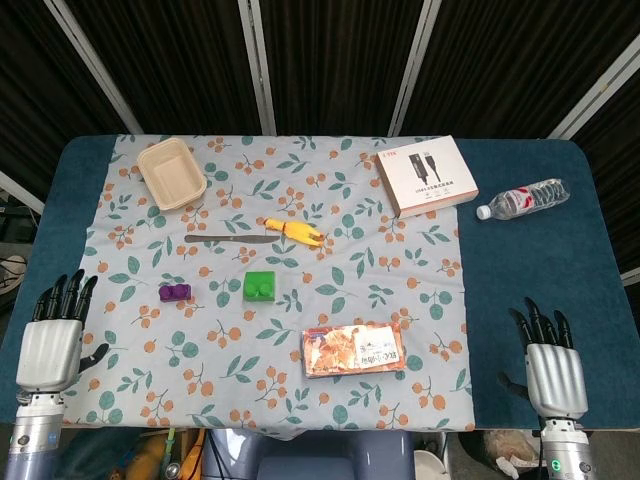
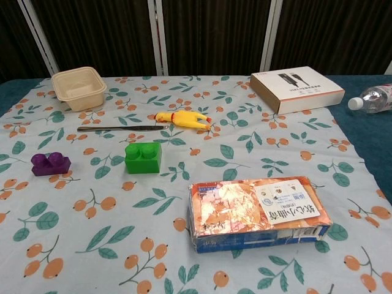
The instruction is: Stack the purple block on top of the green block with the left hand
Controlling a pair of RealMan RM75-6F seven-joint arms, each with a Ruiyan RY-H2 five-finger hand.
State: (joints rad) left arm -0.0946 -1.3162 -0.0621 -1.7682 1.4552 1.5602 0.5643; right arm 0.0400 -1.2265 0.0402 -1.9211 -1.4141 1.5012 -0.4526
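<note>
Purple block [image 2: 51,163] sits near the cloth's left edge, green block [image 2: 143,157] just right of it, apart. Left hand [image 1: 52,340] and right hand [image 1: 551,362] both hold nothing, fingers spread. Tub [image 1: 172,174] at far-left corner looks empty.

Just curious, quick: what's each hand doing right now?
Left hand: open, holding nothing.
Right hand: open, holding nothing.

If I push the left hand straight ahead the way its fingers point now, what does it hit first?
Probably nothing at first: the left hand points up the table's left edge, and the purple block sits off to its right. The way looks free in the head view, though depth is hard to judge.
</note>
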